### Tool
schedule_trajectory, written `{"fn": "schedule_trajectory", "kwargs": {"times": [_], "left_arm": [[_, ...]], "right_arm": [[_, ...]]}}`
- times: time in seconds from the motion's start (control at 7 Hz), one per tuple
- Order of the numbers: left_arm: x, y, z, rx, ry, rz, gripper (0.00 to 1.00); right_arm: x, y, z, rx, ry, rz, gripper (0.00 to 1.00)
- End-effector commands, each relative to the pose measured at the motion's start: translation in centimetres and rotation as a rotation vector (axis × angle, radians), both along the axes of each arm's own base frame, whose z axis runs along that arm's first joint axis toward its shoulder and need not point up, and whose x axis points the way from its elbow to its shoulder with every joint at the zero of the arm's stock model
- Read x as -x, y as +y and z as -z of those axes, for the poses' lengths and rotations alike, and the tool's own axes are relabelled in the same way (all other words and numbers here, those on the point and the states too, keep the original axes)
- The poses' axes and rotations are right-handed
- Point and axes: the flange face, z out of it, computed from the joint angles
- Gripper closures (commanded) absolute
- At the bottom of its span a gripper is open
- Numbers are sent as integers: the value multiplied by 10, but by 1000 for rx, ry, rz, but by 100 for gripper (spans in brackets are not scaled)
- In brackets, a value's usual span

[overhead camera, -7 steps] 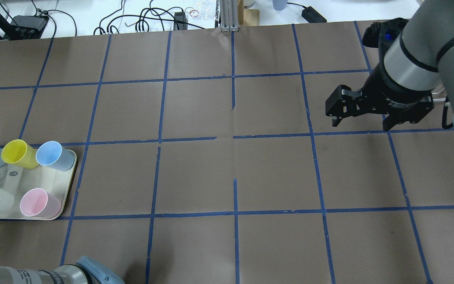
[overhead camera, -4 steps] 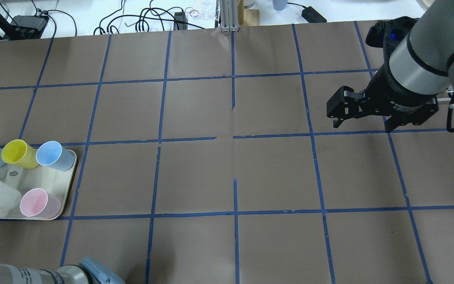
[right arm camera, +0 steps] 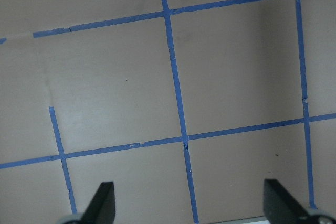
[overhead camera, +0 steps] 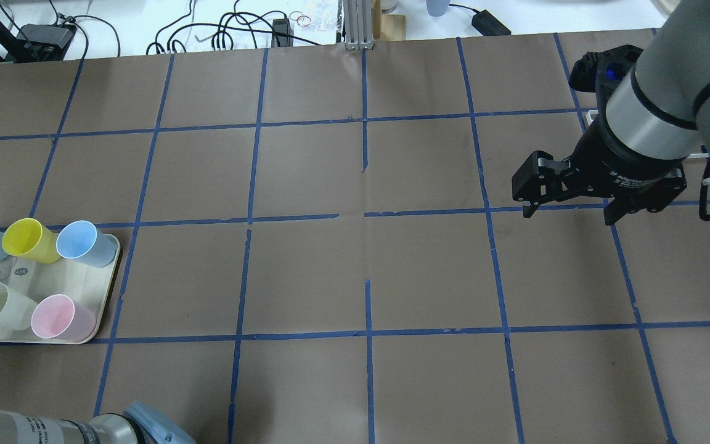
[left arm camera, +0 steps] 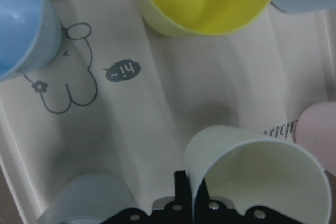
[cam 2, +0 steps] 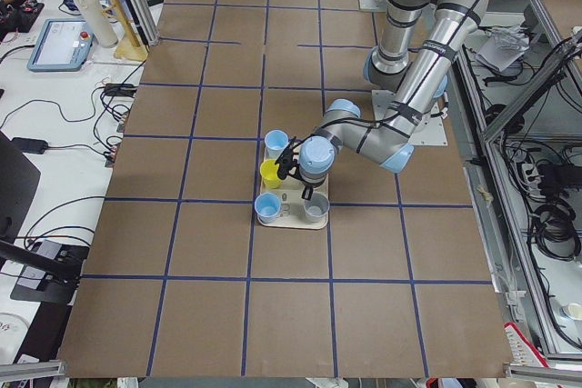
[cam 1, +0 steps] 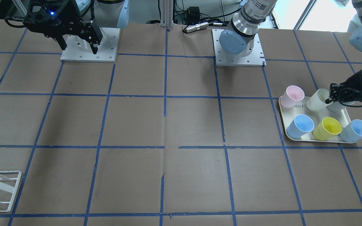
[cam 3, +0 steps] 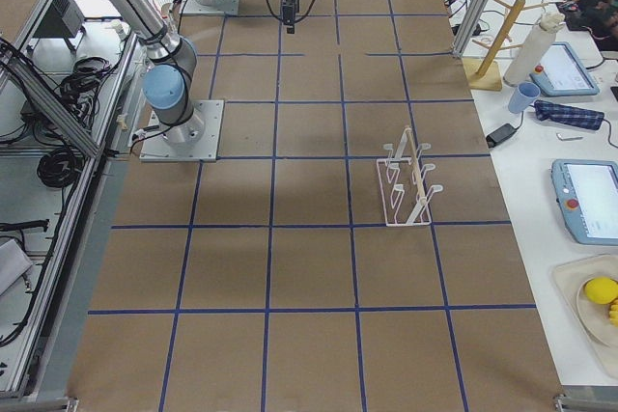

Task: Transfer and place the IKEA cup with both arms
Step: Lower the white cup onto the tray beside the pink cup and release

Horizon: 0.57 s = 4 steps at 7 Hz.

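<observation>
Our left claw (cam 1: 332,98) clamps the cream cup (cam 1: 316,101) by the rim to set it down on the tray (cam 1: 309,114); our right claw (overhead camera: 569,213) waits, spread apart.

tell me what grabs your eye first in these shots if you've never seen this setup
The tray of pastel cups at the table's end on the robot's left stands out, with its yellow cup the brightest thing there. On it, the left gripper pinches the rim of the cream IKEA cup. Far off at the other end, the right gripper hangs open above the blue-taped table.
</observation>
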Motion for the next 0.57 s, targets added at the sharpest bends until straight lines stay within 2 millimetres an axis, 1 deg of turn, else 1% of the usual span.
{"fn": "schedule_trajectory", "kwargs": {"times": [0.0,0.14,0.29,0.43], "left_arm": [[0,1,2,-2,1,1,100],[0,2,4,-5,7,1,100],[0,3,4,-10,3,2,86],[-1,4,4,-21,-3,2,19]], "right_arm": [[-1,-3,5,-15,3,-15,0],[-1,-6,4,0,1,-12,0],[0,-5,0,8,6,-15,0],[1,-5,2,0,7,-12,0]]}}
